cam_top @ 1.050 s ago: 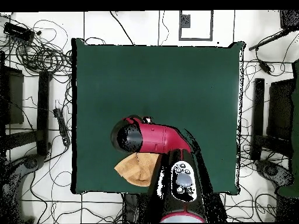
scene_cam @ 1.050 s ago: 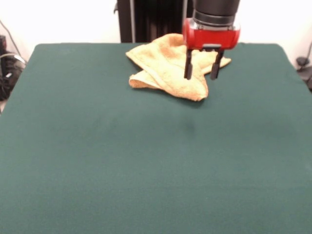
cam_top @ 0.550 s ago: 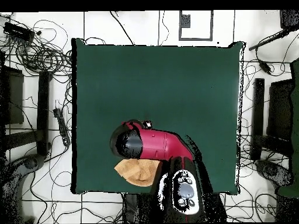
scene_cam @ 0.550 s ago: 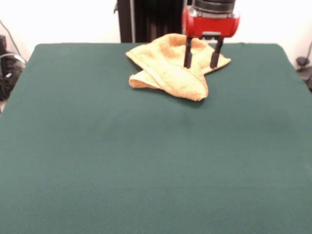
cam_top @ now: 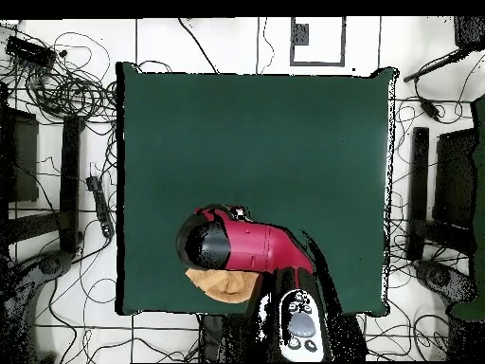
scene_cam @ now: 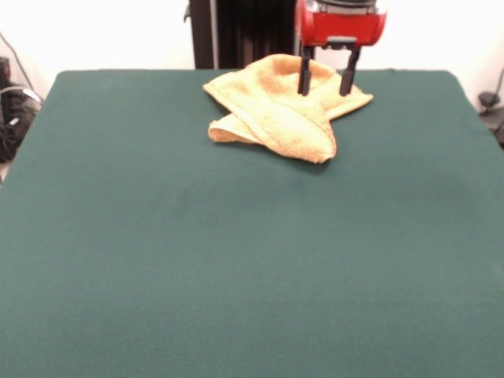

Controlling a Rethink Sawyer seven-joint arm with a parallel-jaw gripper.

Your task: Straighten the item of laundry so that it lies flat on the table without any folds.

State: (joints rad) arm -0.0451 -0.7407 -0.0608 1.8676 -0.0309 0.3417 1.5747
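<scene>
I see a large table (scene_cam: 236, 260) covered edge to edge in plain dark green cloth, with a smooth, bare surface across most of its width. From the front camera, a pale wall runs behind it, and a dark upright column (scene_cam: 244, 31) stands at the middle of the far edge. A tangle of black gear (scene_cam: 12, 110) sits off the table's left side.

From above, the green rectangle sits on a light floor (cam_top: 57, 332) crossed by many loose black cables (cam_top: 71, 90). Dark stands (cam_top: 71, 180) line both long sides, and a grey-framed panel (cam_top: 317, 40) lies beyond the far edge. I see no containers anywhere on the surface.

The only object on the cloth is a small yellow-orange towel (scene_cam: 276, 110). In the front view, it lies near the far edge, a little right of centre. It is crumpled, not flat: one thick fold rolls over the front toward the lower right, and a corner sticks out to the right. In the overhead view, only a strip of it (cam_top: 213, 284) shows beneath the red arm (cam_top: 256, 248), close to the table's bottom edge.

The gripper (scene_cam: 324, 81) hangs from a red housing at the top of the front view. Its two black fingers (scene_cam: 303, 75) stand apart, holding nothing, with their tips over the towel's rear part. They do not touch the fabric.
</scene>
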